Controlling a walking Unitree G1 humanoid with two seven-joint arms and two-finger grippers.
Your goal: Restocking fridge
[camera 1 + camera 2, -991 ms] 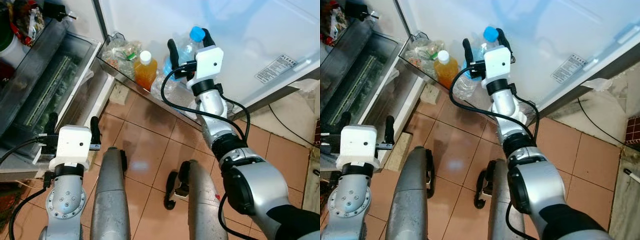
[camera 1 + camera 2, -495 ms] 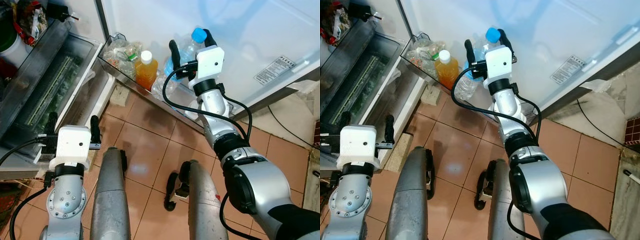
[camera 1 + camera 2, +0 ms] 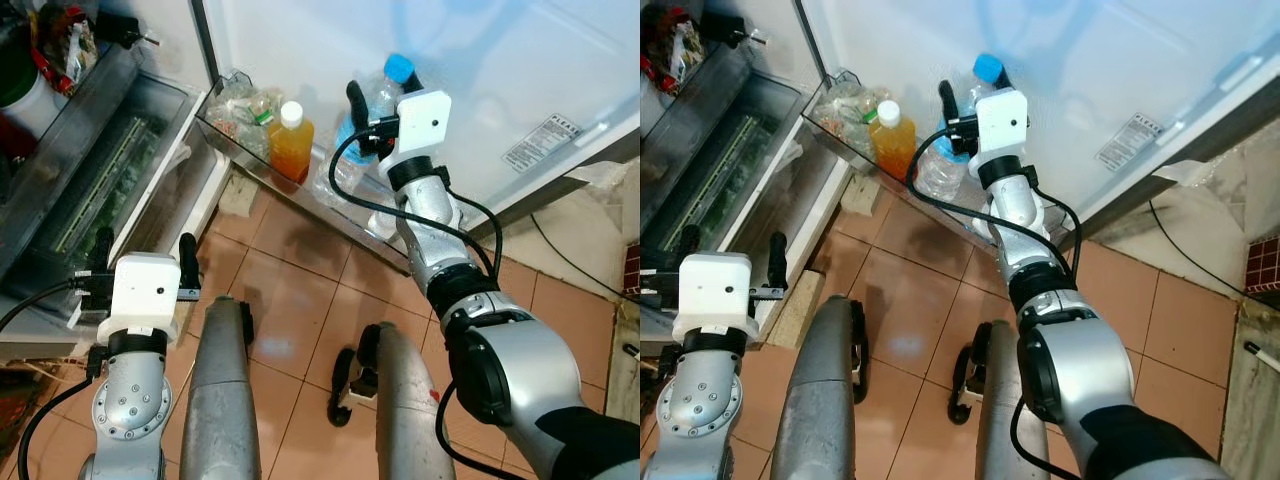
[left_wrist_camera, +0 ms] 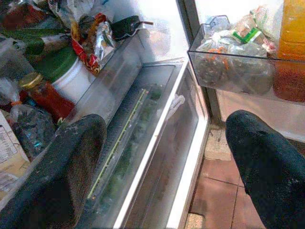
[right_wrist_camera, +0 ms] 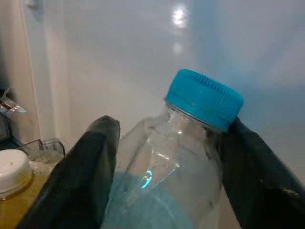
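Water bottle (image 3: 372, 108), blue-capped, clamped at the shoulder in right claw (image 3: 383, 92), held leaning with its base in the fridge door shelf (image 3: 255, 160) beside the orange juice bottle (image 3: 291, 140). Left claw (image 3: 140, 255) idle, fingers apart.

Door sticker (image 3: 541, 142) txt too small, unreadable.

Door sticker (image 3: 542, 142) print too small
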